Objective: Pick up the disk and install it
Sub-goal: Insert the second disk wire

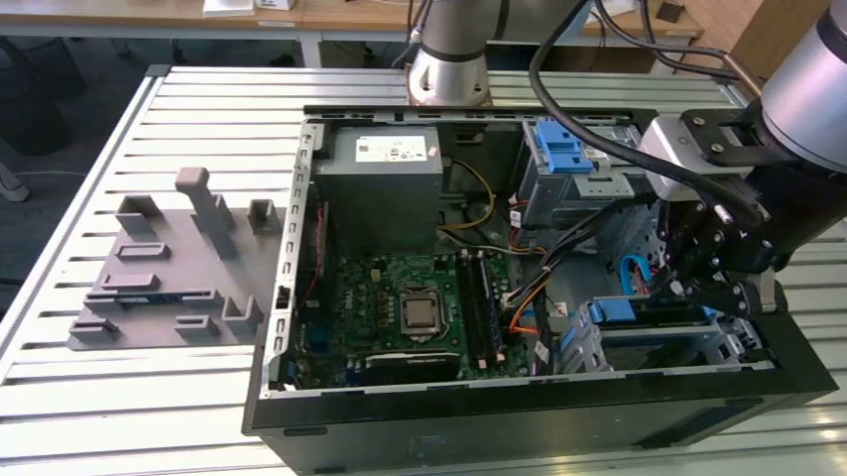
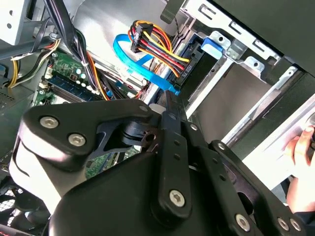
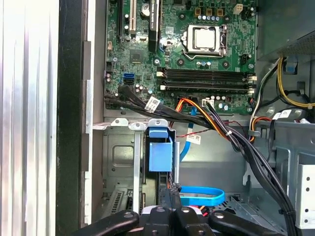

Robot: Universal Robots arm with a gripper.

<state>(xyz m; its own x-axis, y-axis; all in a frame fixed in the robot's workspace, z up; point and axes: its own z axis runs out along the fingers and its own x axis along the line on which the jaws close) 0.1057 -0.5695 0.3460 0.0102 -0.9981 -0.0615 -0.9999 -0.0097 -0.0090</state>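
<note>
The disk (image 1: 646, 315) lies in the lower drive cage at the front corner of the open computer case, on the exterior view's right. Its bright blue carrier edge (image 3: 160, 151) shows in the first wrist view, set between the cage's metal rails. My gripper (image 1: 701, 293) hangs just above that cage. In both wrist views its two thin fingers are pressed together with nothing between them, so the gripper (image 3: 170, 191) is shut and empty. Its tip (image 2: 169, 98) sits close to the blue data cable (image 2: 140, 61) and the bundle of coloured power wires (image 2: 157, 46).
A grey slotted stand (image 1: 166, 268) sits on the slatted table at the exterior view's left. Inside the case are the motherboard (image 1: 397, 297), the power supply (image 1: 384, 164) and an upper cage with a blue latch (image 1: 562, 149). A person's hand (image 2: 300, 150) rests at the case edge.
</note>
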